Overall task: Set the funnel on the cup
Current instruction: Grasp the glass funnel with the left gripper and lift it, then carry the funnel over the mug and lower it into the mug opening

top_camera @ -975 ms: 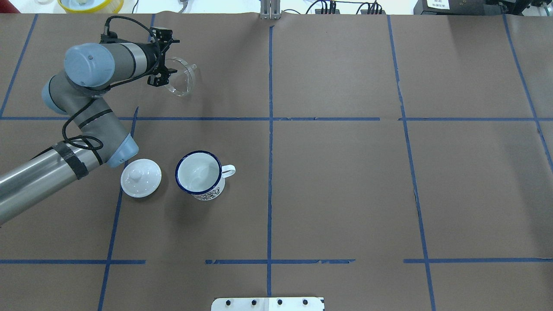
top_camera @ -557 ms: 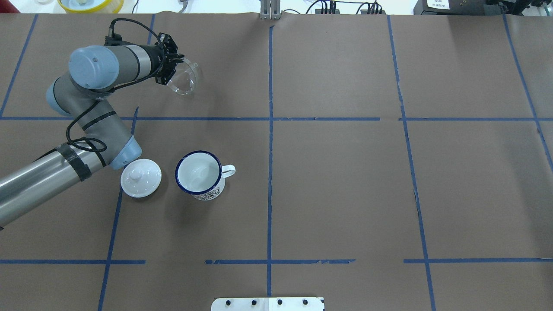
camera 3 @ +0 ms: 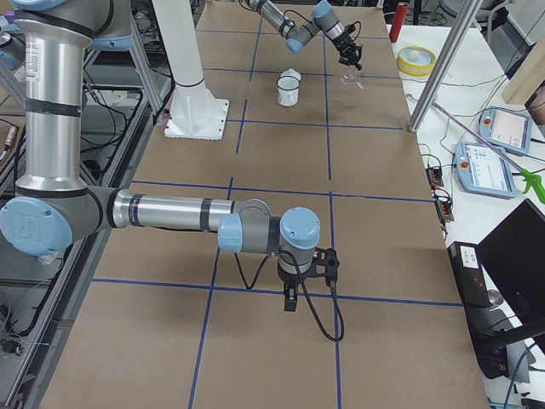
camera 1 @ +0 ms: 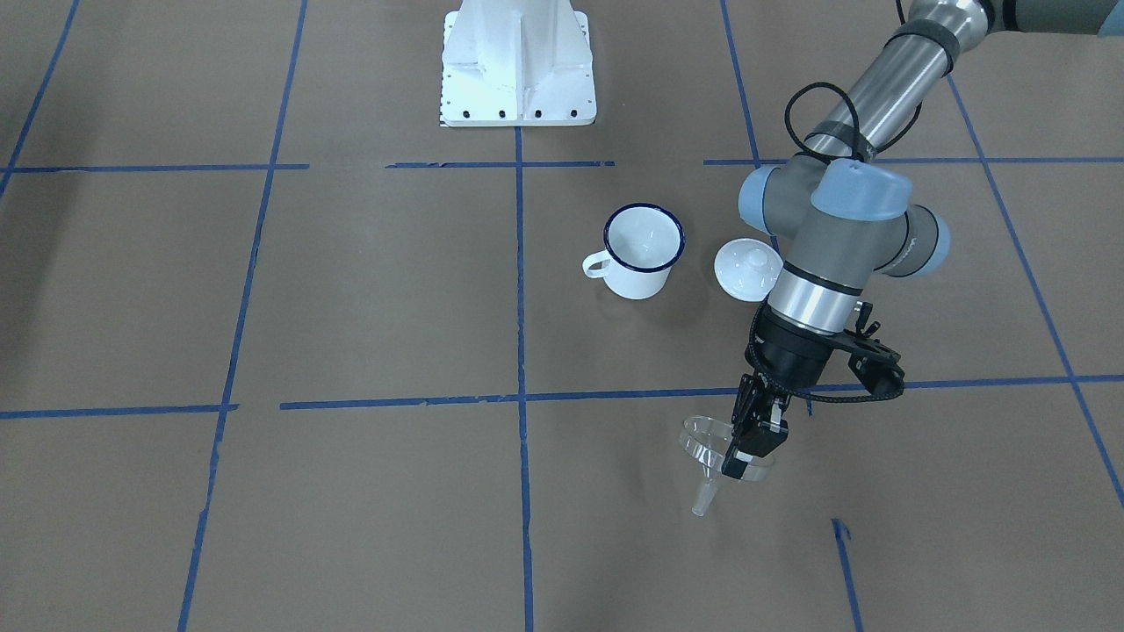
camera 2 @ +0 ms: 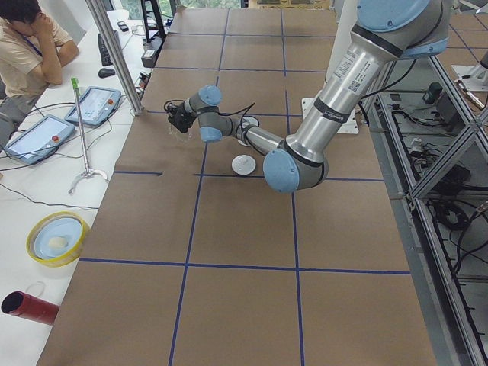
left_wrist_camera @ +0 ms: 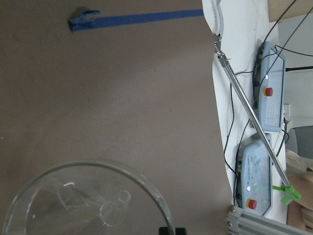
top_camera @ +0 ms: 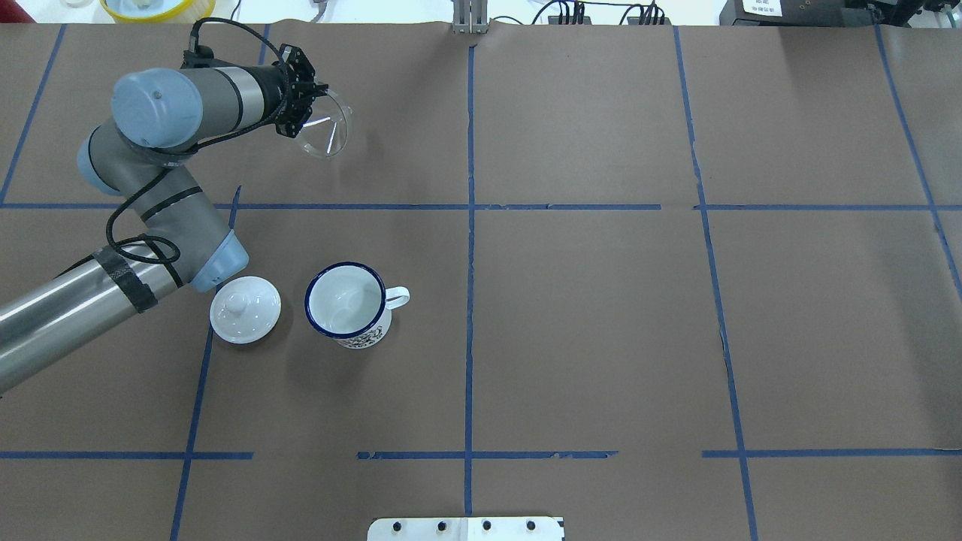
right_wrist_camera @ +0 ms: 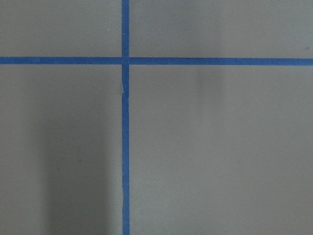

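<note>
The clear plastic funnel (top_camera: 328,132) hangs tilted above the table, right of centre with its spout toward the table in the front view (camera 1: 708,494). My left gripper (top_camera: 307,114) is shut on its rim; it shows at the right of the front view (camera 1: 753,441). The left wrist view shows the funnel (left_wrist_camera: 88,205) from above. The white mug with a dark blue rim (top_camera: 346,302) stands upright and uncovered nearer the robot, apart from the funnel; in the front view the mug (camera 1: 644,252) has its handle to the left. My right gripper (camera 3: 288,300) shows only in the right side view; it is open.
A white domed lid with a knob (top_camera: 245,309) lies on the table just left of the mug, under the left arm's elbow (top_camera: 214,263). The robot's white base plate (camera 1: 517,66) stands at the near edge. Blue tape lines cross the brown table cover.
The left wrist has turned and carried the funnel slightly up and to the right, away from the robot. The mug and lid have not moved.
</note>
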`<action>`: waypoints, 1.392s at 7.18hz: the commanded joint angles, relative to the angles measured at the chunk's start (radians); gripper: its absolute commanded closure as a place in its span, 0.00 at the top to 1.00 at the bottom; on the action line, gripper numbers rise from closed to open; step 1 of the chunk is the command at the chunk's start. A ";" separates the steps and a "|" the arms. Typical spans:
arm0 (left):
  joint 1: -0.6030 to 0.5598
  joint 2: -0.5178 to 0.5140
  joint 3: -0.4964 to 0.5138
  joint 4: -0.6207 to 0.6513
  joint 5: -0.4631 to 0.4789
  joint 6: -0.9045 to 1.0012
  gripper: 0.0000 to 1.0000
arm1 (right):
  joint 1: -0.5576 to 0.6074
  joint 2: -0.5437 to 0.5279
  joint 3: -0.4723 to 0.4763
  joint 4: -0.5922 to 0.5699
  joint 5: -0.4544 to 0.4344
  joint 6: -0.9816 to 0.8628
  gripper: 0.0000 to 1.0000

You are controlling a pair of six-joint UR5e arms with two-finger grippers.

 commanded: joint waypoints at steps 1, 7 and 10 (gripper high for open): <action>-0.010 0.018 -0.265 0.340 -0.133 0.131 0.00 | 0.000 0.000 0.000 0.000 0.000 0.000 1.00; 0.064 -0.155 -0.586 1.349 -0.330 0.331 0.00 | 0.000 0.000 0.000 0.000 0.000 0.000 1.00; 0.144 -0.195 -0.448 1.356 -0.352 0.334 0.00 | 0.000 0.000 0.000 0.000 0.000 0.000 1.00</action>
